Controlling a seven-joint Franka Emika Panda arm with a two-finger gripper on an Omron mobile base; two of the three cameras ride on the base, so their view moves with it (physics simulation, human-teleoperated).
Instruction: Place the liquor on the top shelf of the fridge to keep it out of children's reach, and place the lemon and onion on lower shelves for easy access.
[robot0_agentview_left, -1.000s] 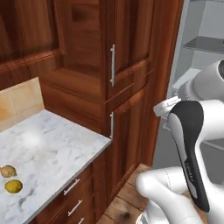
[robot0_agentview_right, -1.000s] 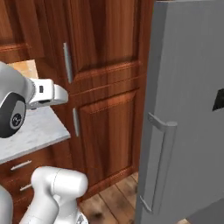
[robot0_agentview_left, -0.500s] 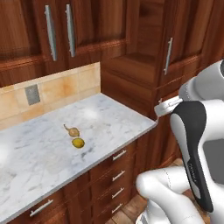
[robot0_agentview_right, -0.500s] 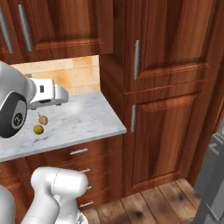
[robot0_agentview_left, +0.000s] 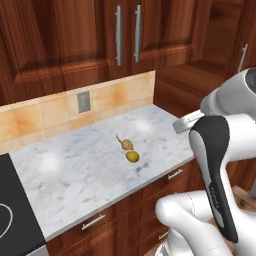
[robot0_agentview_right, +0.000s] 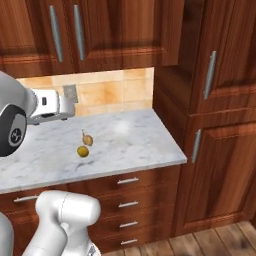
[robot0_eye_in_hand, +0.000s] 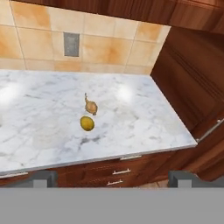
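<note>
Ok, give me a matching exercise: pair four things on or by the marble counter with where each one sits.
Things:
1. small yellow oval lemon
2. tan-brown onion with a pointed stem
3. grey wall outlet plate
4. white marble counter

Places:
A. on the tiled backsplash, above the counter
B. on top of the wooden drawers
C. on the counter, on the side nearer the front edge
D. on the counter, on the side nearer the backsplash

Pairs: 1-C, 2-D, 3-A, 4-B
</note>
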